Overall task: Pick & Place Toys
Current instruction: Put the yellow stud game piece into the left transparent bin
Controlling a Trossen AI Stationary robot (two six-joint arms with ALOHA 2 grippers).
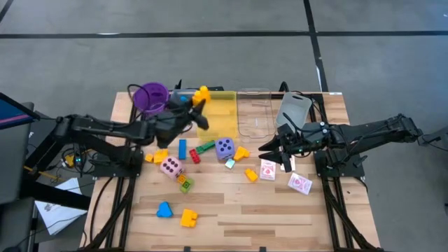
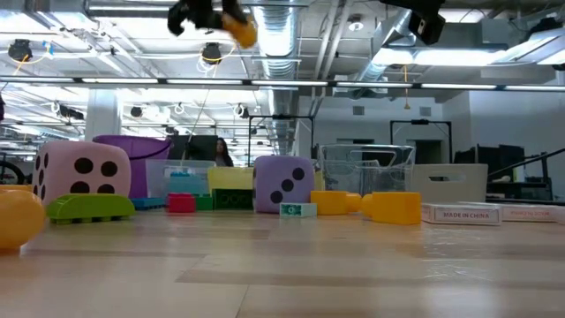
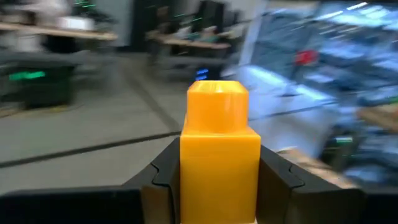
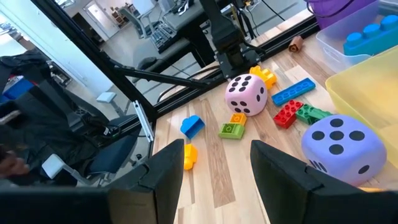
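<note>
While left hand (image 1: pixel 198 100) grips orange block (image 3: pixel 219 158) above yellow tray (image 1: pixel 222 117) | right hand (image 1: pixel 274 151) open near purple die (image 1: pixel 224 148)

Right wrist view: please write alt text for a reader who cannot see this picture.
The right gripper, open and empty, hangs above a wooden table of toys. Nearest is a purple die; farther off lie a pink die, red, green, blue and yellow blocks, with a yellow tray at the picture's edge.
</note>
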